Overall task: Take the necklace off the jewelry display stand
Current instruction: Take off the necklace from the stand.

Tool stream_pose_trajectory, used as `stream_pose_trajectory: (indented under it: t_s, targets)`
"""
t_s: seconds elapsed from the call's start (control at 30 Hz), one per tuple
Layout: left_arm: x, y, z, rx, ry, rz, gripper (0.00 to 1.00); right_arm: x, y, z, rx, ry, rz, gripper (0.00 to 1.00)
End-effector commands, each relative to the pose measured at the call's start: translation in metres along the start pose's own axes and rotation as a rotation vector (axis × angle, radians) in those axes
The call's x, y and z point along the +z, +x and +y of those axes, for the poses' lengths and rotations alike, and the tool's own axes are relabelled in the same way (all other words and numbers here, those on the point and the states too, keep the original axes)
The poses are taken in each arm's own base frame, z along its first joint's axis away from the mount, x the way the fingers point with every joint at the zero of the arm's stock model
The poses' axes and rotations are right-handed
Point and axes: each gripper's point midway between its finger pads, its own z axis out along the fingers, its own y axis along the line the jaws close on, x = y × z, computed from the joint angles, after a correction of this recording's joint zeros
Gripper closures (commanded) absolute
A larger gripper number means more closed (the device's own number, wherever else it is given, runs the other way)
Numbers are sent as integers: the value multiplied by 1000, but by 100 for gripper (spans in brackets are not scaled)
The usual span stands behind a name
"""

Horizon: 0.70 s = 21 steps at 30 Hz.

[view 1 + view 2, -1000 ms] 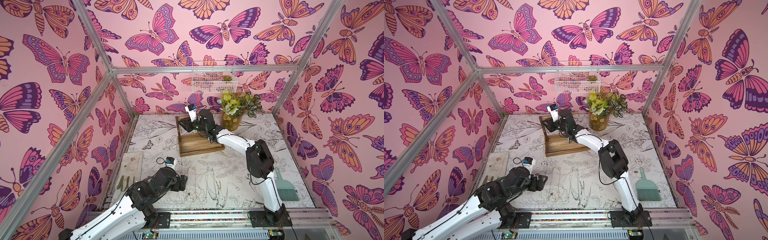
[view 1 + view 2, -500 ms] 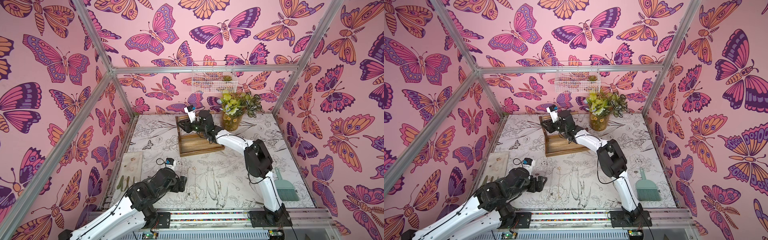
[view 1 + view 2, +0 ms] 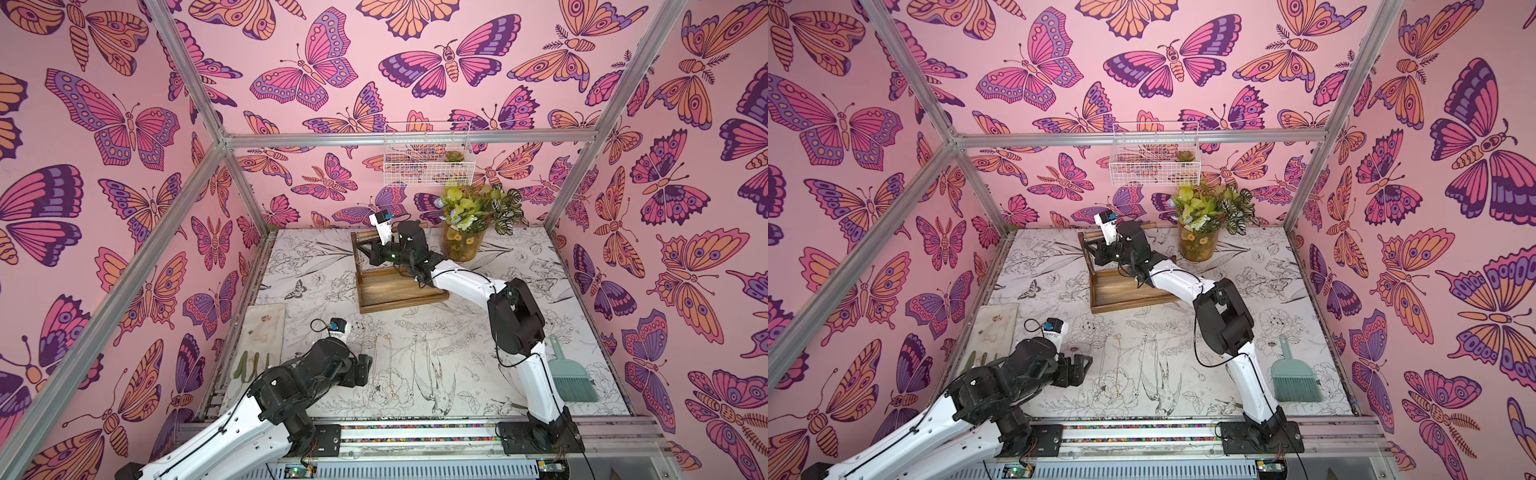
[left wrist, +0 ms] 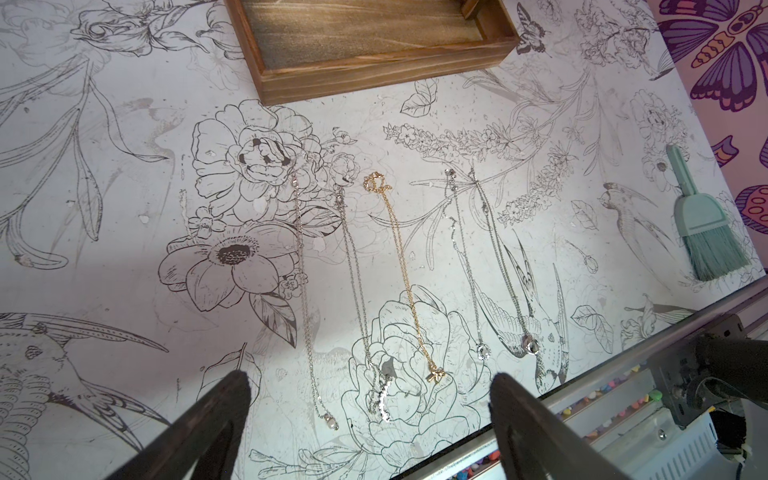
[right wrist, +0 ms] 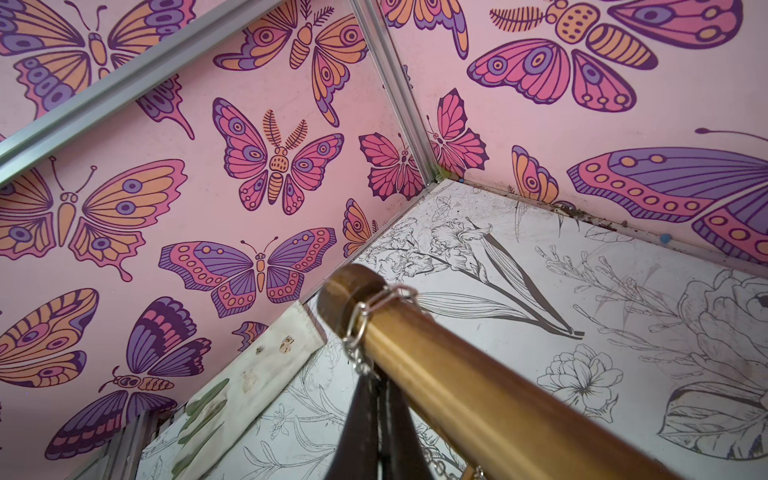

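The jewelry display stand (image 3: 386, 293) (image 3: 1121, 293) is brown wood and sits at the back of the table. A silver chain necklace (image 5: 360, 322) loops over the end of its round top bar (image 5: 478, 395). My right gripper (image 5: 376, 384) (image 3: 374, 255) (image 3: 1099, 255) reaches in beside that bar, and its fingers are shut on the chain just below it. My left gripper (image 4: 368, 382) (image 3: 365, 370) (image 3: 1084, 368) hangs open low over the front of the table. Nothing is between its fingers. Several necklaces (image 4: 409, 278) lie stretched out side by side beneath it.
A glass vase of plants (image 3: 463, 245) stands right of the stand. A white wire basket (image 3: 428, 160) hangs on the back wall. A teal hand brush (image 3: 571, 380) lies at the front right, and a pale cloth mat (image 3: 264, 328) lies along the left edge.
My right gripper's jaws have closed on the chain at the top bar, after the arm edged slightly towards the stand. The left arm has not moved.
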Motion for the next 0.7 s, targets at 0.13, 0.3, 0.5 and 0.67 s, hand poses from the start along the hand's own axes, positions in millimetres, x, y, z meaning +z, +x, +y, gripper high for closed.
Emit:
stream_pose_trajectory:
  t_s: [0.13,0.3,0.5,0.67]
  targets:
    - [2,7,6,2,-19,21,8,-31,-28,-15,-30,113,-83,100]
    - [3,7,7,-4,-19,22,8,-51,-39,-24,-35,146,-115,100]
    - [5,6,3,2,-13,25,8,-73,-52,-26,-66,177,-132,100]
    - [10,3,-2,8,-1,27,8,-92,-59,-33,-86,219,-130,100]
